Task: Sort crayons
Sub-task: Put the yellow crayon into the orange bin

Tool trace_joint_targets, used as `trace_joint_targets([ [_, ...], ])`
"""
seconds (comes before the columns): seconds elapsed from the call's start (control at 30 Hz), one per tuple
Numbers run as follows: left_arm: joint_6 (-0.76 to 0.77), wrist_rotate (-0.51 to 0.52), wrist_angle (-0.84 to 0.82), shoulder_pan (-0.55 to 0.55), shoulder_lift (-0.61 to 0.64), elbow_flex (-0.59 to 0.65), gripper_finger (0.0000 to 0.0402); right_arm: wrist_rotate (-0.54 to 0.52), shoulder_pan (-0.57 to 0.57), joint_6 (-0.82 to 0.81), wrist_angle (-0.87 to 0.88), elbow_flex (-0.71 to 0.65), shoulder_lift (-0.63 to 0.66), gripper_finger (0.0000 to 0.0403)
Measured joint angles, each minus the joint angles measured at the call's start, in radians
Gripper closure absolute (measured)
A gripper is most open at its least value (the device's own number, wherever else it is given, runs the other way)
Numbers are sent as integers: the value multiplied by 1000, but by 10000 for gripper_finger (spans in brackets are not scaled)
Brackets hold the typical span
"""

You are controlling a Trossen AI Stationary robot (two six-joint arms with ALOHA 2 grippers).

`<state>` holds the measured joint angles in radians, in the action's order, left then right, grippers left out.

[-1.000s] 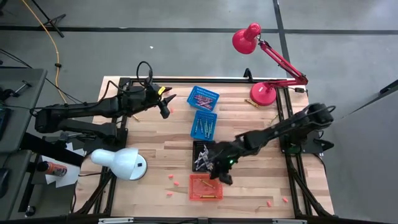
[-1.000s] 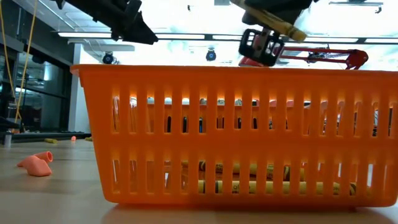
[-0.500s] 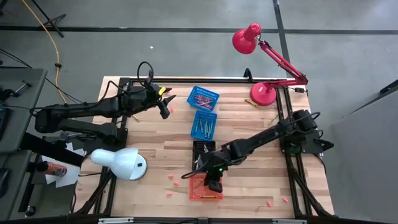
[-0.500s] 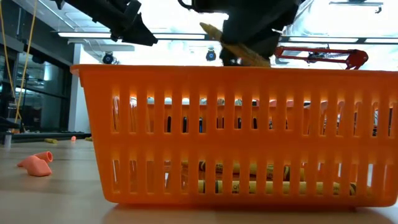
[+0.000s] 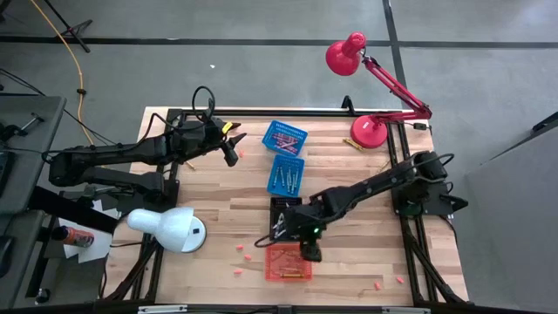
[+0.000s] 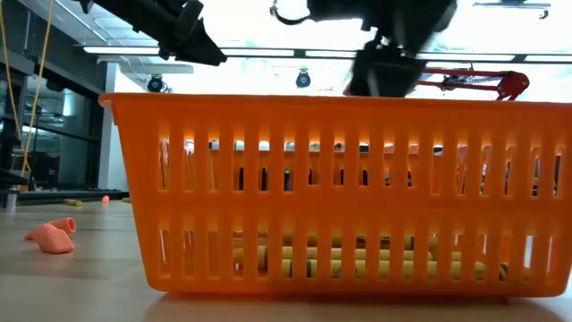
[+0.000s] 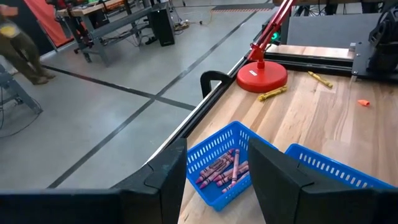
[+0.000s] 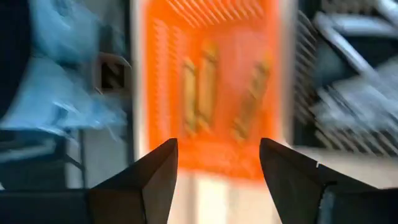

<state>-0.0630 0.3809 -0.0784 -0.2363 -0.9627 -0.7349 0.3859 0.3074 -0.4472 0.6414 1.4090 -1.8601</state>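
Planked wooden table bears slotted orange plastic basket holding slim crayons.

Four baskets run from twelve toward six down the table: far basket, second basket, third basket, near basket with crayons lying in it. Right gripper hangs over the near basket's three o'clock edge; left gripper waits at ten.
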Motion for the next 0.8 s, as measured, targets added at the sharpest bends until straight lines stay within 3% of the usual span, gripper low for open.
trace_joint_targets([
  [0.17, 52, -2, 2, 0, 0, 0, 243, -100, -20, 136, 227, -62, 128, 179],
  [0.3, 118, -2, 3, 1, 0, 0, 243, -97, -63, 80, 191, -290, 333, 179],
  [0.43, 129, 0, 31, 1, 0, 1, 243, -148, -120, -77, 102, -535, 587, 179],
  [0.63, 286, -57, 150, 1, -18, 0, 243, -358, -214, -225, -220, -769, 911, 179],
  [0.8, 273, -313, 393, 0, -100, 1, 243, -535, -298, -75, -620, -864, 1024, 179],
])
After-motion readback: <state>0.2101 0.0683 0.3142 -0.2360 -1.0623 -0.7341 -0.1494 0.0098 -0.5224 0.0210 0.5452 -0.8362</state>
